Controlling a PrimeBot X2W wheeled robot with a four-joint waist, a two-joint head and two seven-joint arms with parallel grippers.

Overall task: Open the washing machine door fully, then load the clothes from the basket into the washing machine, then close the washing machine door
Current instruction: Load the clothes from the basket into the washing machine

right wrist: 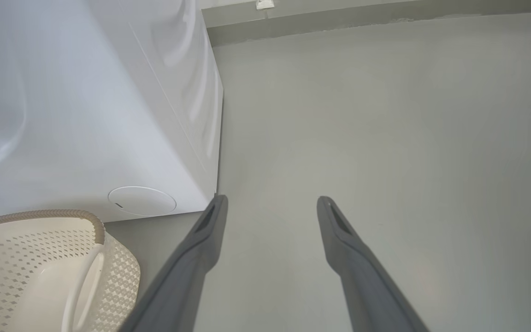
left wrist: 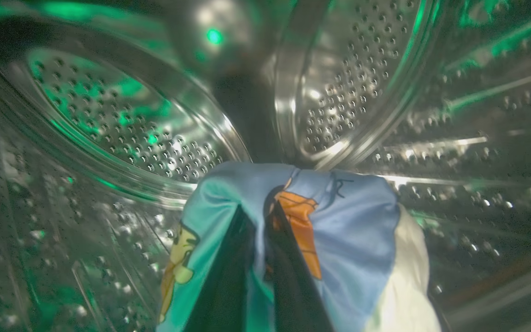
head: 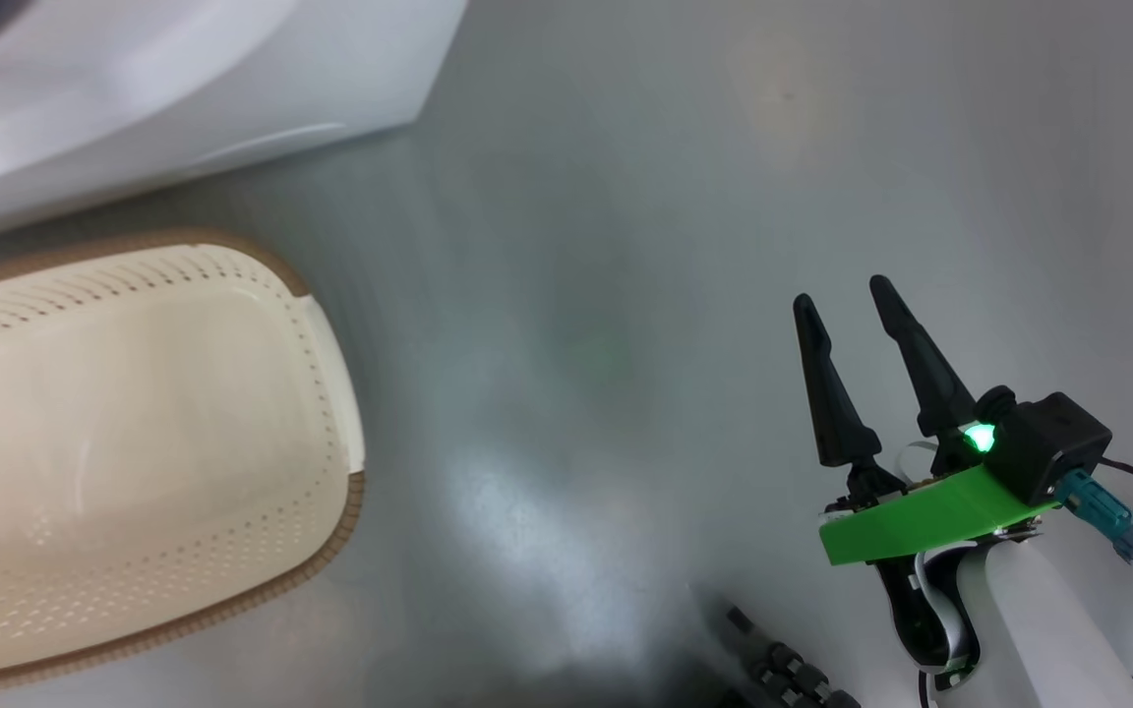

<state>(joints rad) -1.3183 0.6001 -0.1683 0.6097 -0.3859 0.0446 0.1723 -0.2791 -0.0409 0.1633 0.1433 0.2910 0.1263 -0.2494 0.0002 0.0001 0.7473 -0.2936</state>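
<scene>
Inside the drum (left wrist: 348, 69), the left pincer (left wrist: 258, 216) is clamped on the clothes (left wrist: 353, 221). The right pincer (head: 842, 295) hangs spread apart over the floor (head: 626, 197), right of the basket (head: 316, 344).

One basket (head: 183, 413), one washing machine (head: 183, 79), one bundle of clothes (left wrist: 353, 221), four fingers (head: 827, 393).

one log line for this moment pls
phase: loading | left claw: shut on light blue cartoon-print clothes inside steel perforated drum | right claw: open above grey floor | cream perforated plastic basket: visible part empty
</scene>
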